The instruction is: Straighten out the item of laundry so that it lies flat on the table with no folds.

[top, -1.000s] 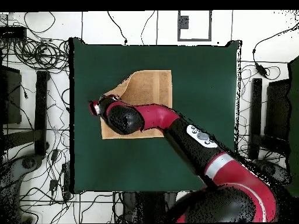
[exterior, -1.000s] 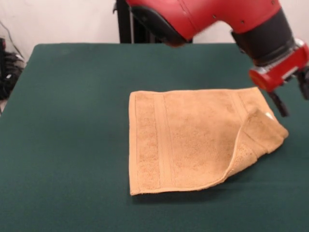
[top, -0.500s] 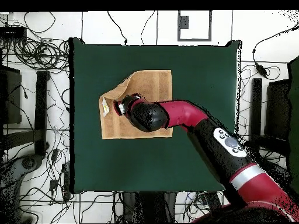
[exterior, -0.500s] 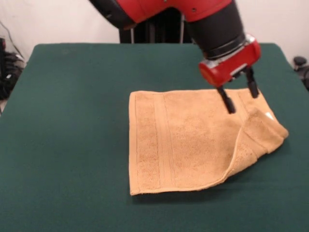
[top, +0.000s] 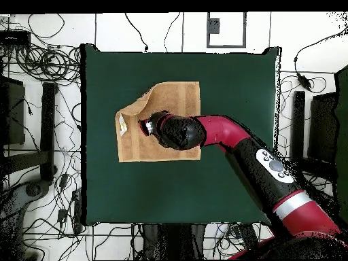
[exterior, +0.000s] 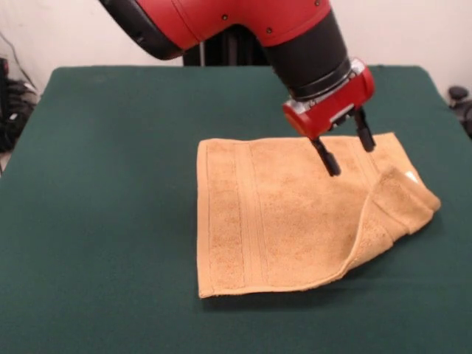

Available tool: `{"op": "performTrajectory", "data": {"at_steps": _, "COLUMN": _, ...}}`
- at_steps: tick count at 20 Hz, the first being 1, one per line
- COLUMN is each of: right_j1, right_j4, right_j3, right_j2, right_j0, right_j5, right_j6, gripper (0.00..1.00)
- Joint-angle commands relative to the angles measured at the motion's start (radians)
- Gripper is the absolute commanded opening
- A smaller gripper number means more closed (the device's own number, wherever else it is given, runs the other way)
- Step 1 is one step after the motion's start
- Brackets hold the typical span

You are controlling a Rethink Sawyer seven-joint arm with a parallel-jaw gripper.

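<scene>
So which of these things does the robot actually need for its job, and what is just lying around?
Part of the job:
- towel, orange-tan, one corner folded over
- green table it lies on
- gripper, open, above the towel

Just lying about:
- tangled cables on the floor around the table
- dark equipment on the floor beside the table

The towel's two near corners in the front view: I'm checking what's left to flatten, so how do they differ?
The near-left corner lies flat on the table; the near-right corner is folded over onto the towel. The flat one shows border bands; the folded one shows the underside and a white label. Both share the same orange-tan terry.
</scene>
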Motion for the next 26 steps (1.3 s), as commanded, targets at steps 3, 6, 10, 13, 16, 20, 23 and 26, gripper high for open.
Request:
{"op": "performTrajectory", "data": {"at_steps": 3, "right_j1": -0.01, "right_j4": -0.136, "right_j3": -0.052, "right_j2": 0.004, "right_j0": 0.067, "right_j5": -0.05, "right_j6": -0.101, "gripper": 1.0}}
{"op": "performTrajectory", "data": {"at_steps": 6, "right_j1": -0.045, "right_j4": -0.176, "right_j3": -0.048, "right_j2": -0.016, "right_j0": 0.087, "right_j5": -0.104, "right_j6": -0.034, "gripper": 1.0}}
{"op": "performTrajectory", "data": {"at_steps": 10, "right_j1": 0.024, "right_j4": -0.219, "right_j3": -0.101, "right_j2": -0.014, "right_j0": 0.103, "right_j5": -0.153, "right_j6": -0.033, "gripper": 1.0}}
{"op": "performTrajectory", "data": {"at_steps": 13, "right_j1": 0.042, "right_j4": -0.248, "right_j3": -0.126, "right_j2": -0.031, "right_j0": 0.127, "right_j5": -0.196, "right_j6": -0.003, "gripper": 1.0}}
{"op": "performTrajectory", "data": {"at_steps": 16, "right_j1": 0.028, "right_j4": -0.257, "right_j3": -0.129, "right_j2": -0.045, "right_j0": 0.146, "right_j5": -0.215, "right_j6": 0.028, "gripper": 1.0}}
{"op": "performTrajectory", "data": {"at_steps": 20, "right_j1": 0.011, "right_j4": -0.26, "right_j3": -0.124, "right_j2": -0.062, "right_j0": 0.163, "right_j5": -0.231, "right_j6": 0.058, "gripper": 1.0}}
{"op": "performTrajectory", "data": {"at_steps": 23, "right_j1": 0.002, "right_j4": -0.257, "right_j3": -0.123, "right_j2": -0.074, "right_j0": 0.179, "right_j5": -0.245, "right_j6": 0.076, "gripper": 1.0}}
{"op": "performTrajectory", "data": {"at_steps": 26, "right_j1": -0.025, "right_j4": -0.246, "right_j3": -0.11, "right_j2": -0.099, "right_j0": 0.2, "right_j5": -0.256, "right_j6": 0.111, "gripper": 1.0}}
